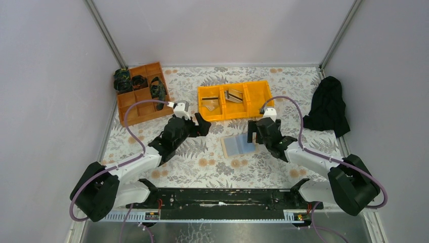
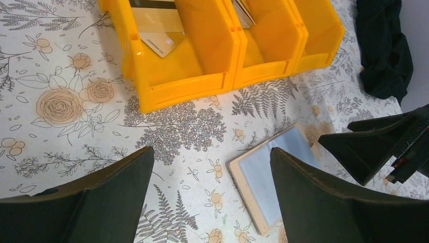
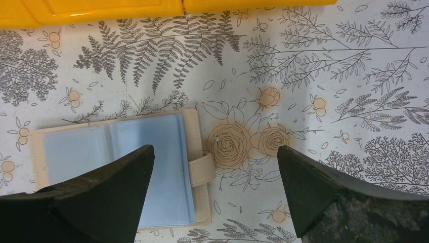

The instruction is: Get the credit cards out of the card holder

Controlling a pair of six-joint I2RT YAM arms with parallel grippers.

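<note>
The card holder (image 1: 237,146) lies open and flat on the flowered table, tan rim around pale blue sleeves, its strap (image 3: 202,170) pointing right. No card shows in its sleeves. Credit cards (image 1: 211,103) lie in the left compartment of the yellow bin, and others (image 1: 233,95) in the middle one; the left wrist view shows one (image 2: 162,43) close up. My left gripper (image 1: 201,124) hovers open to the left of the holder (image 2: 263,174). My right gripper (image 1: 255,132) stands open over the holder's right edge (image 3: 76,147). Neither holds anything.
The yellow three-compartment bin (image 1: 212,116) stands just behind the holder. An orange-brown divided tray (image 1: 132,112) with dark items sits at the back left. A black cloth (image 1: 329,106) lies crumpled by the right wall. Walls close the table on three sides.
</note>
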